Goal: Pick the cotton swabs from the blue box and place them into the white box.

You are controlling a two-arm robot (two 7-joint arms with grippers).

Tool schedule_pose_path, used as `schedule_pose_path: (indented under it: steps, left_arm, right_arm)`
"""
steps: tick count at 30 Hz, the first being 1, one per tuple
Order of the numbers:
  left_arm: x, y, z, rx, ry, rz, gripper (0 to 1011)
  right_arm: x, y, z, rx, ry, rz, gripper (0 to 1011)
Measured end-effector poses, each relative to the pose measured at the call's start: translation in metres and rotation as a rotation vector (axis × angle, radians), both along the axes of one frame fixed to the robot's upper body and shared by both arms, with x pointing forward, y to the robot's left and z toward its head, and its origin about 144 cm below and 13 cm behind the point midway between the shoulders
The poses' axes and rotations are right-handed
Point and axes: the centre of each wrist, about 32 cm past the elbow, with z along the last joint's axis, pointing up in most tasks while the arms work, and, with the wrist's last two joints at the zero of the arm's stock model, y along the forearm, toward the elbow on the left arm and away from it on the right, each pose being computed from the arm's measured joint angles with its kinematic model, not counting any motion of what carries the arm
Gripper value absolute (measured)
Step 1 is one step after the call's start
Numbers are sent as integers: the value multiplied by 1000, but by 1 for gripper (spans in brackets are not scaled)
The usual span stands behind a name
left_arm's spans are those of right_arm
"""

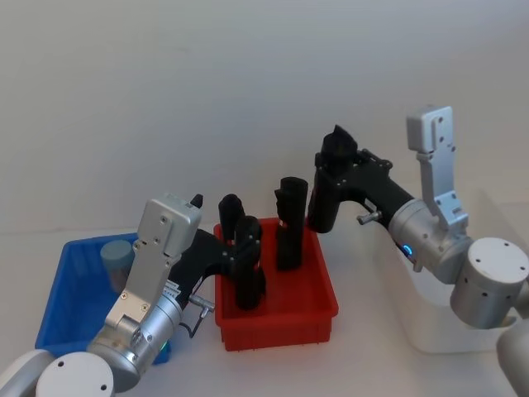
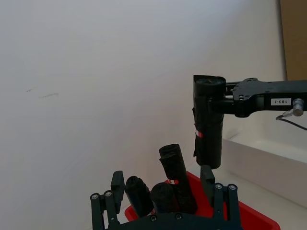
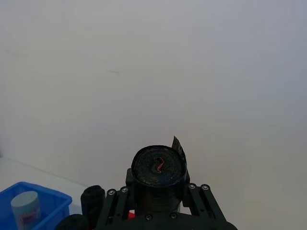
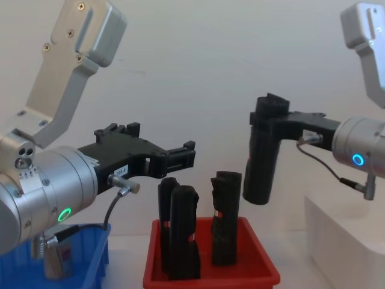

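Right gripper (image 4: 264,135) is up in the air above the right side of the red tray (image 1: 277,318), fingers clamped around a black roll (image 4: 263,156) held upright, clear of the tray. From its wrist camera the roll's coiled end (image 3: 159,166) sits squeezed between the fingers. Left gripper (image 4: 180,158) hangs over the left part of the tray, fingers spread and holding nothing; its fingertips (image 2: 117,181) frame the three black rolls (image 1: 248,260) standing upright in the tray below. Over on the left, one jar of cotton swabs (image 1: 117,260) stands upright in the far end of the blue box (image 1: 70,289), grey lid on, untouched. The white box (image 1: 450,327) sits on the right, beneath the right arm.
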Motion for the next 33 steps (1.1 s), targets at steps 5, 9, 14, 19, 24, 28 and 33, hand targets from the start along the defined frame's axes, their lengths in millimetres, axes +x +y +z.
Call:
schedule_pose_path:
  steps: [5,9,14,19,24,28,33]
  left_arm:
    - [0,0,0,0,0,0,1004]
    - [0,0,0,0,0,0,1004]
    - [0,0,0,0,0,0,1004]
    - [0,0,0,0,0,0,1004]
    - [0,0,0,0,0,0,1004]
    - [0,0,0,0,0,0,1004]
    - [0,0,0,0,0,0,1004]
  right_arm:
    - [-10,-4,6,13,0,-61,501]
    - [-18,-10,10,20,8,-127,501]
    - [-27,-18,13,19,20,-196,499]
    - [-36,-32,15,12,45,-277,499]
    - [-44,-45,15,2,69,-344,499]
    - [-49,-53,14,-4,88,-379,501]
    - [-53,-62,11,-16,117,-411,501]
